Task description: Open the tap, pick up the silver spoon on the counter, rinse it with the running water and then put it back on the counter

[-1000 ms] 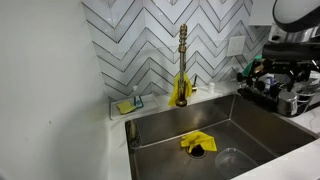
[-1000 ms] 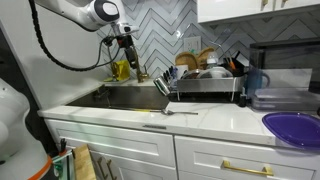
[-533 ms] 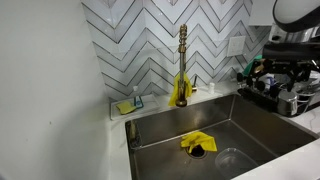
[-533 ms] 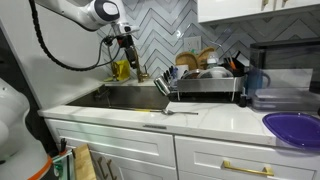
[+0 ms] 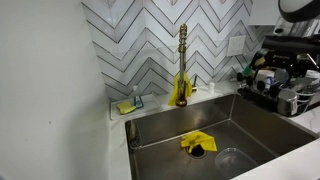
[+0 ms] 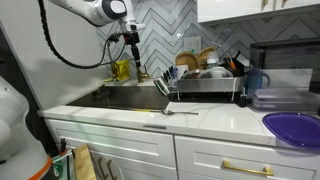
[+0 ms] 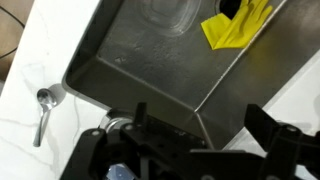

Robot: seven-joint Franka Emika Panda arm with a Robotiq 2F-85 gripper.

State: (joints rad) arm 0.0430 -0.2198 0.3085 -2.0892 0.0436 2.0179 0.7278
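Gripper (image 7: 200,120) spread wide, nothing between the jaws, hanging over the steel sink (image 7: 150,60) on the tap side, and that's the wrist view looking straight down past it. Out from there: bare basin below, the yellow glove (image 7: 235,25) lying over the drain at the top of the picture, and far off to the left, past the sink's rim, the silver spoon (image 7: 42,112) lying on the white surface (image 7: 20,65). That is the relation to watch. The spoon sits clear across the basin from the gripper, well apart, bowl toward the top of the wrist picture and handle running down and slightly left, so its long axis lies roughly up-and-down in that view. In an exterior view the gripper (image 6: 131,48) is up by the tiled wall while the spoon (image 6: 168,112) rests on the front ledge nearer the camera, handle running side to side along the ledge. The tap (image 5: 182,60) stands tall and gold at the back of the sink, with the gripper (image 5: 272,68) off to one side of it and not touching. No stream can be made out under the spout, so whether the water is on is not clear. Against a second ago, the arm has lifted and swung a little further from the tap, sliding toward the picture edge. Spoon, glove and tap sit exactly as they did
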